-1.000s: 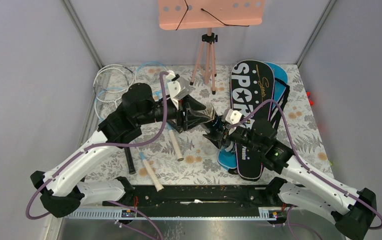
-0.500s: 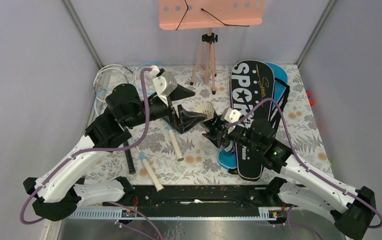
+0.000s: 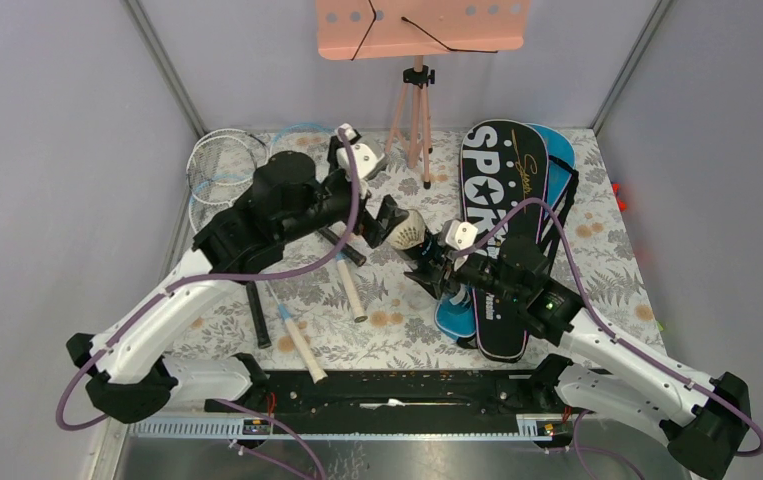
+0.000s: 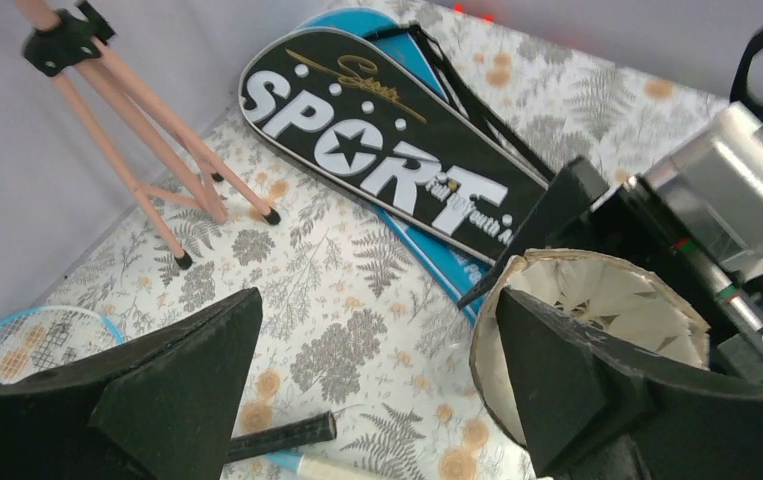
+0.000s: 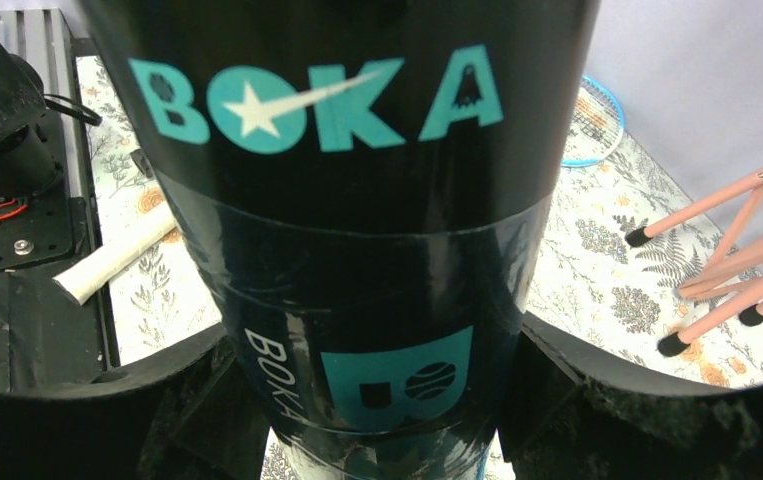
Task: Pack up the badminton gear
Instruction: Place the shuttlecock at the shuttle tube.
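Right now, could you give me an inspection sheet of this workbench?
Surface: floral cloth, lying flat.
Job's things: rackets at the left; shuttlecock at the end of the black tube; SPORT bags stacked at the right.
Clutter: pink board on a tripod, at the back.
Grippers: left gripper open beside the shuttlecock; right gripper shut on the black tube.
Cables: purple cables along both arms.
Surroundings: grey walls.

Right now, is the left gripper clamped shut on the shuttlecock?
No, the left gripper stands wide open, and the shuttlecock sits beside one finger, not pinched.
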